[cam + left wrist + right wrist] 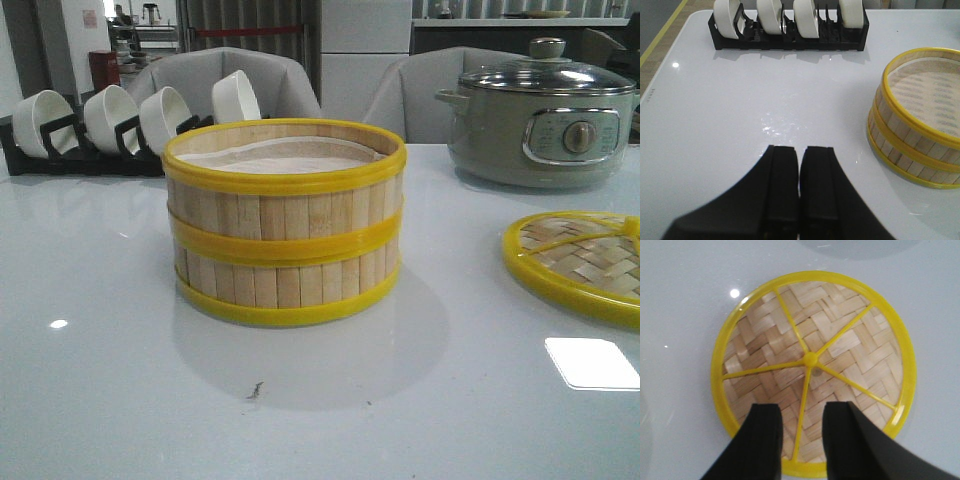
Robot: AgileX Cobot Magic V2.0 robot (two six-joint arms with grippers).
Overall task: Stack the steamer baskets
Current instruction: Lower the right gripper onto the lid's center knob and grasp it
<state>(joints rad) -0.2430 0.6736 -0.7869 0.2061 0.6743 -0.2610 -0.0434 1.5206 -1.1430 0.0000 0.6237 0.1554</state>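
The steamer baskets (285, 220) are stacked mid-table on the glossy white table (110, 400). The woven lid (585, 262) is cut off. The left gripper (799, 172) is clenched empty; the right gripper (801, 427) is parted above the lid.

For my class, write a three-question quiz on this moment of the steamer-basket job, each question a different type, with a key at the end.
1. True or false: the two steamer baskets already stand one on top of the other.
2. Which thing lies below the right gripper? A) the woven lid B) the electric pot C) the bowl rack
3. Fill in: the fingers of the left gripper are pressed ____, holding nothing.

Key: 1 true; 2 A; 3 together.
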